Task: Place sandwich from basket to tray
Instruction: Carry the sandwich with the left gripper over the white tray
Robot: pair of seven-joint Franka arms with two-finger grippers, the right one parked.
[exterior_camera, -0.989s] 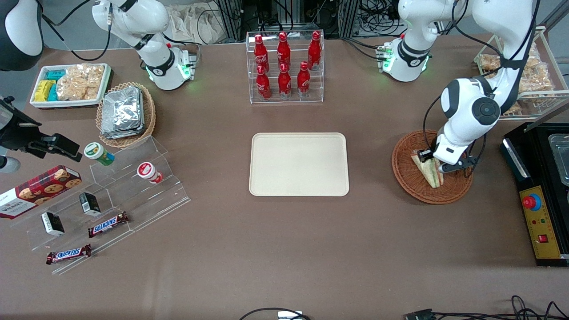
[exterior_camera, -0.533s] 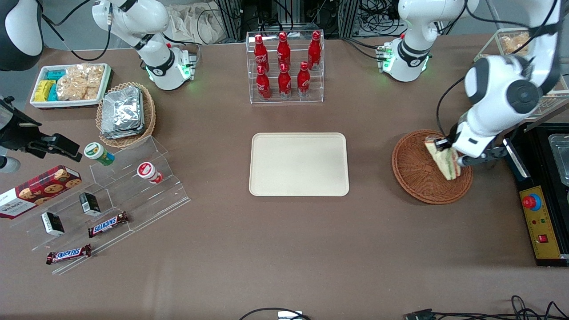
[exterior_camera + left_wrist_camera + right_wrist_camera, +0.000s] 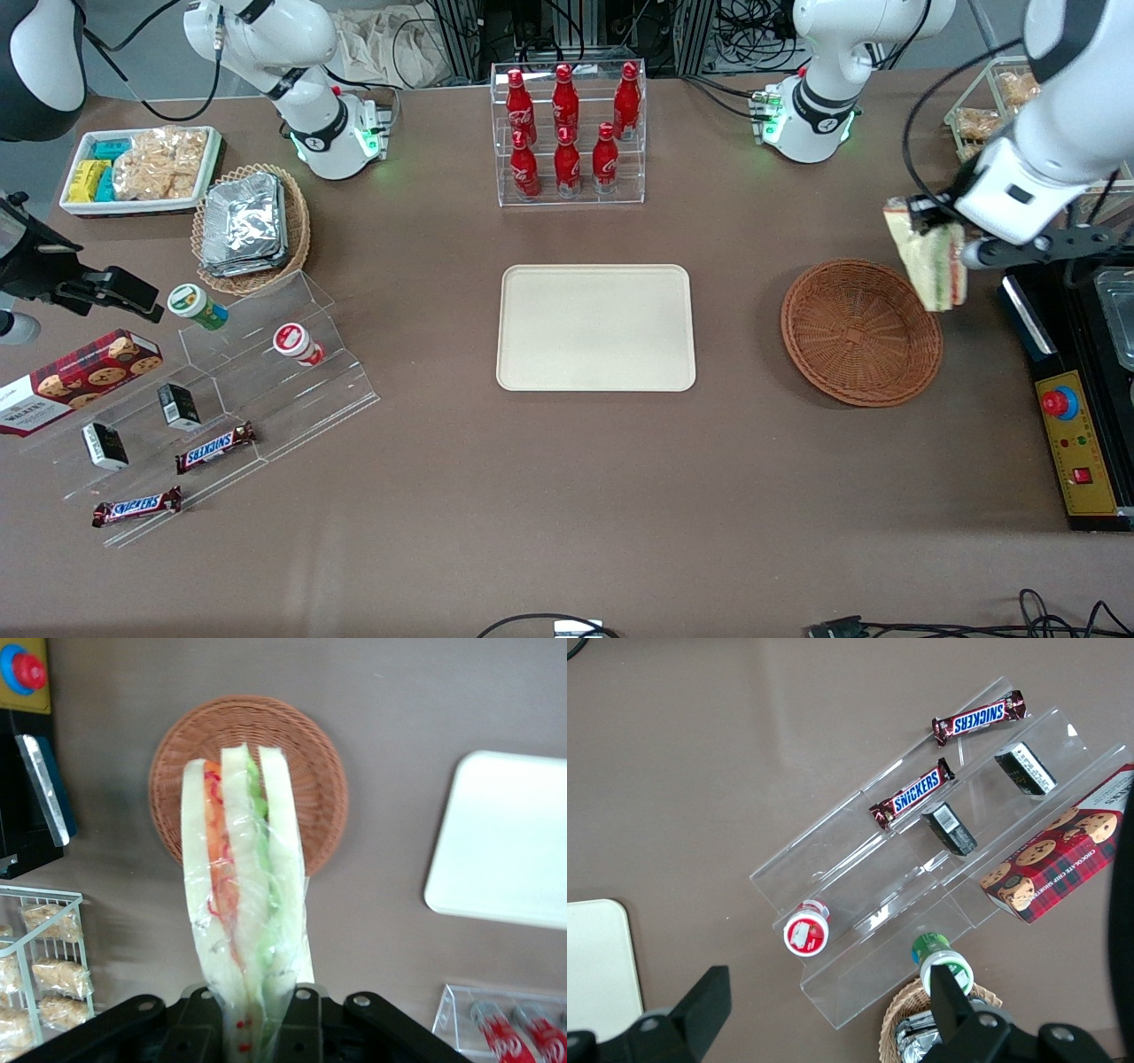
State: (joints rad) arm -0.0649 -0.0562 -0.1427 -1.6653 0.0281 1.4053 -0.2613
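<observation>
The sandwich [image 3: 928, 255], a wrapped wedge of white bread with green and red-pink filling, hangs in the air with my left gripper [image 3: 937, 223] shut on its upper end. It is clear of the round brown wicker basket [image 3: 842, 354], above the basket's rim on the working arm's side. In the left wrist view the sandwich [image 3: 239, 904] stands out from the gripper [image 3: 251, 1028], with the empty basket [image 3: 319, 788] below it. The cream tray [image 3: 595, 328] lies bare at the table's middle, beside the basket; the wrist view also shows the tray [image 3: 505, 842].
A black appliance with a red button [image 3: 1076, 416] and a wire rack of snack bags [image 3: 1054, 151] stand close to the gripper at the working arm's end. A clear rack of red bottles [image 3: 567, 133] stands farther from the camera than the tray. Acrylic steps with snacks [image 3: 230, 390] lie toward the parked arm's end.
My gripper has lifted the sandwich out of the basket, rising and drifting toward the working arm's end. The basket is left empty.
</observation>
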